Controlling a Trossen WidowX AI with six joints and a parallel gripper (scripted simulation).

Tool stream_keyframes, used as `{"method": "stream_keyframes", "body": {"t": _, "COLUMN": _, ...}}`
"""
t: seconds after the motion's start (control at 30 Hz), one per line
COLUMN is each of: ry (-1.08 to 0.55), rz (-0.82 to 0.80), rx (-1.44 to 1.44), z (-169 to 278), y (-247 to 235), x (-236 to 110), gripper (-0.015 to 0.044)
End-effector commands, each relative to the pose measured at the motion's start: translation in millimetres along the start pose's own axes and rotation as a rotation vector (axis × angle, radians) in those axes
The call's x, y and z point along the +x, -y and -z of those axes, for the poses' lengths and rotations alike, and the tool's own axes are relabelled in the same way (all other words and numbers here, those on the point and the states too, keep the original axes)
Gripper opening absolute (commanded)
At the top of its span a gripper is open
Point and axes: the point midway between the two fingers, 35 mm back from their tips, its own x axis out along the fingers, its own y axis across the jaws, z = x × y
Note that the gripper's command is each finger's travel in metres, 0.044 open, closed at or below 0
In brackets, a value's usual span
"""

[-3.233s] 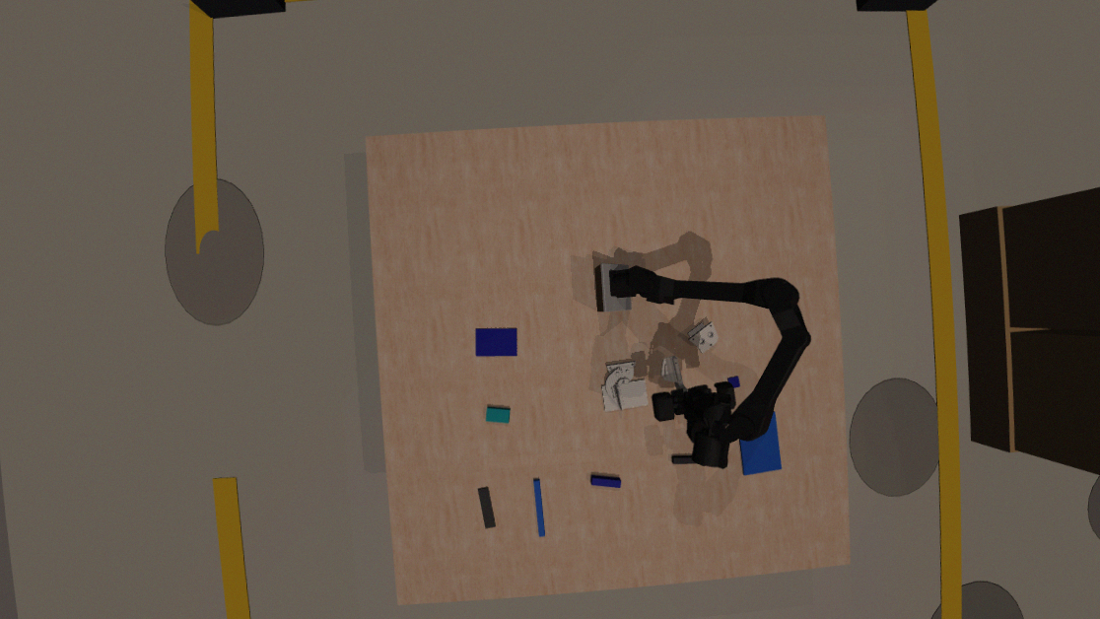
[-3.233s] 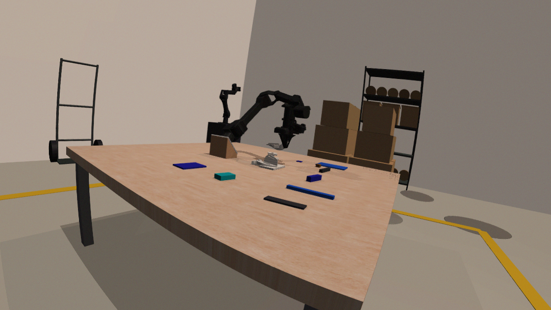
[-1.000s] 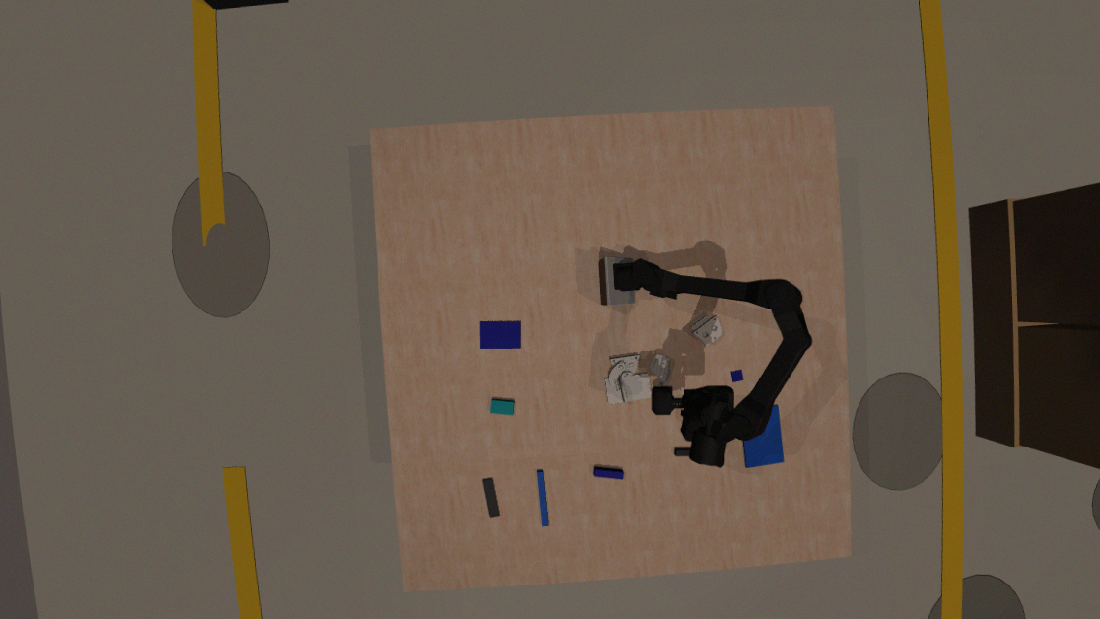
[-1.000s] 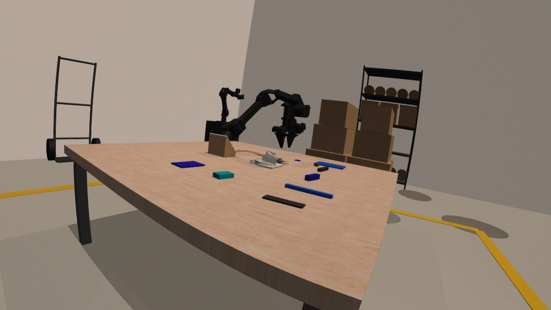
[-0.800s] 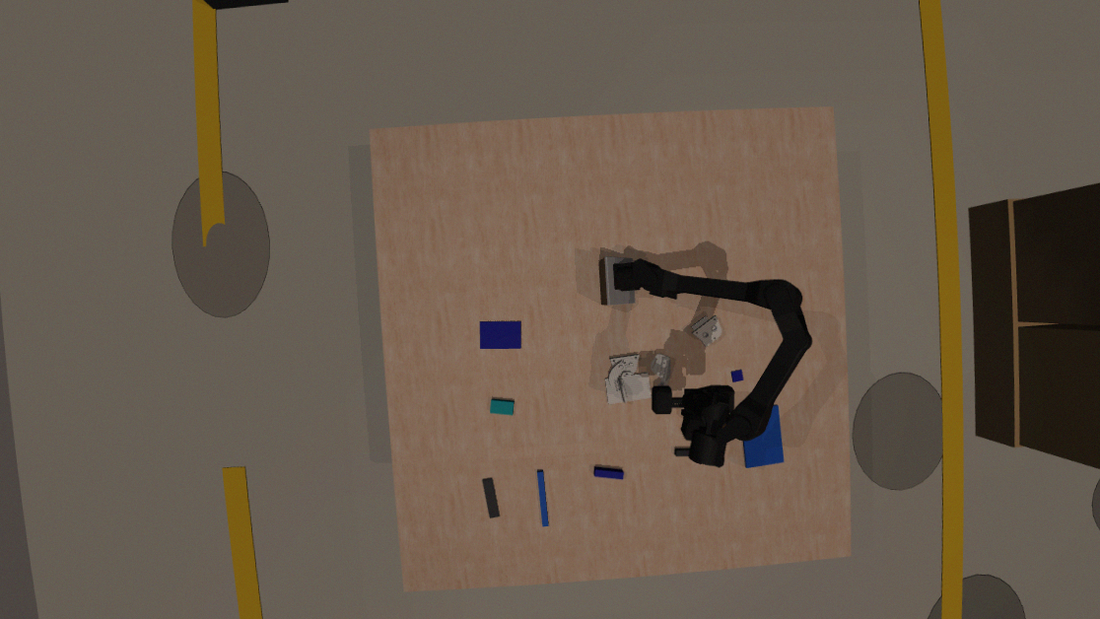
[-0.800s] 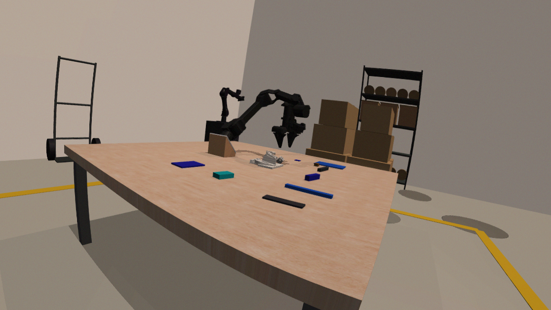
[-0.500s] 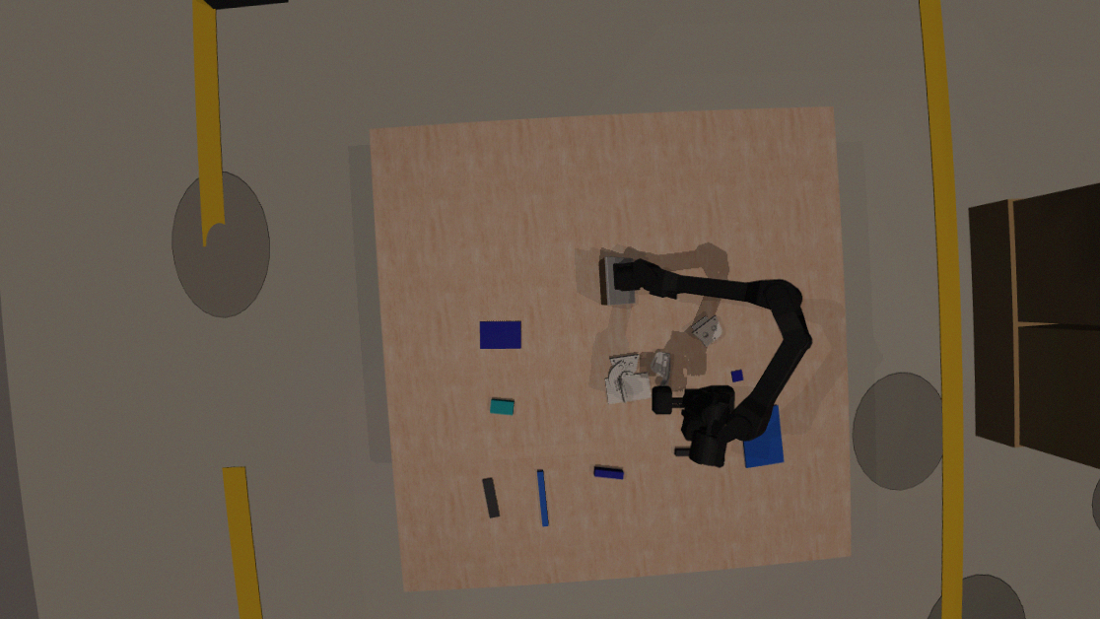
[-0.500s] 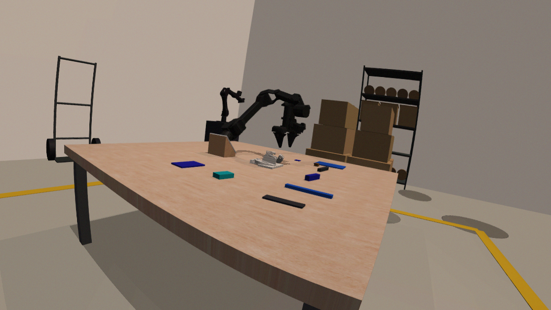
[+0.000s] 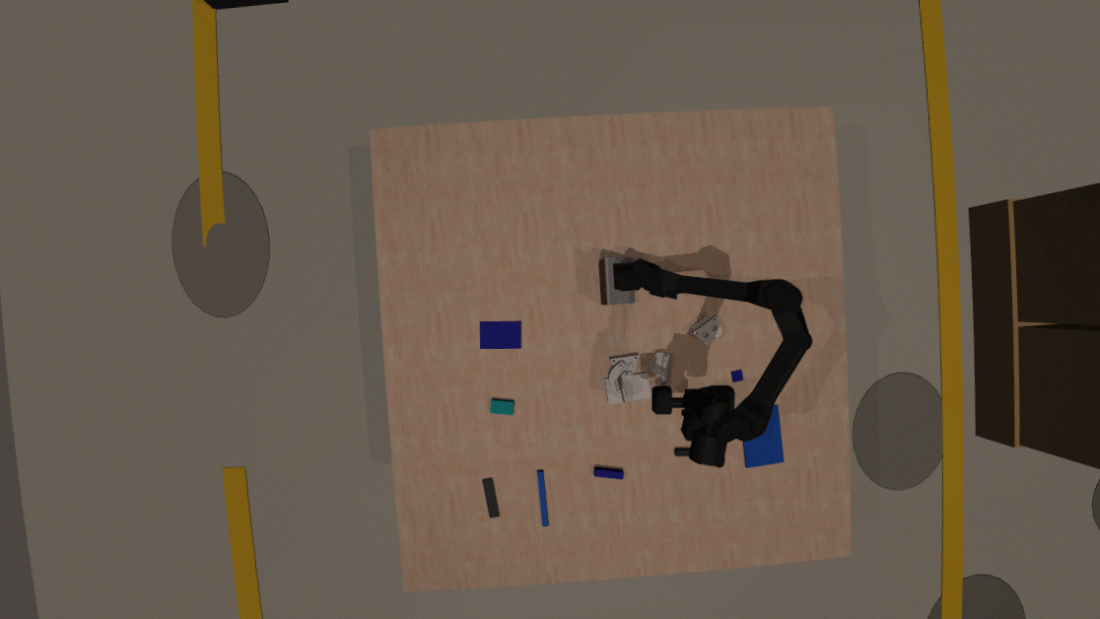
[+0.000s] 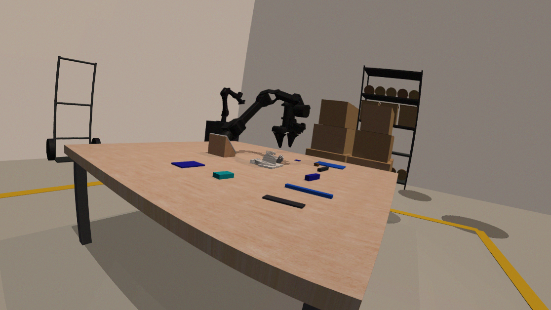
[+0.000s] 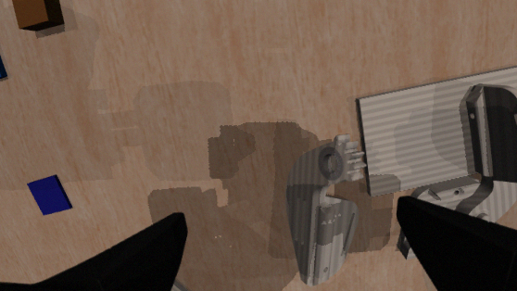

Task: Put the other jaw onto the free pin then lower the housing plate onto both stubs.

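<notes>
My gripper (image 10: 285,146) (image 11: 291,216) is open and empty above the table; the arm hides its fingertips in the top view. The loose pale jaw (image 9: 661,366) (image 11: 303,232) is below the open fingers in the wrist view. It is off the base plate, its teeth close to the plate's edge; whether it rests flat is unclear. The ribbed base plate (image 9: 637,386) (image 11: 394,162) carries the fitted parts, including a dark-faced part (image 11: 498,134) at the right of the wrist view. I cannot make out the free pin. The housing plate (image 9: 701,329) is apart, behind the loose jaw.
A wedge block (image 9: 607,282) (image 10: 219,145) stands by the arm's base. A small blue tile (image 9: 736,376) (image 11: 50,195) and a large blue plate (image 9: 764,449) (image 10: 333,165) lie right of the assembly. A navy plate (image 9: 500,334), teal block (image 9: 502,407) and several bars lie elsewhere.
</notes>
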Motion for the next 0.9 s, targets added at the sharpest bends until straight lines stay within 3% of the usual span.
{"method": "stream_keyframes", "body": {"t": 0.0, "ry": -0.001, "rz": 0.005, "rx": -0.003, "z": 0, "y": 1, "x": 0, "gripper": 0.044}}
{"method": "stream_keyframes", "body": {"t": 0.4, "ry": -0.001, "rz": 0.005, "rx": -0.003, "z": 0, "y": 1, "x": 0, "gripper": 0.044}}
{"method": "stream_keyframes", "body": {"t": 0.6, "ry": 0.0, "rz": 0.01, "rx": 0.117, "z": 2, "y": 63, "x": 2, "gripper": 0.0282}}
{"method": "stream_keyframes", "body": {"t": 0.87, "ry": 0.0, "rz": 0.01, "rx": 0.122, "z": 3, "y": 66, "x": 2, "gripper": 0.0072}}
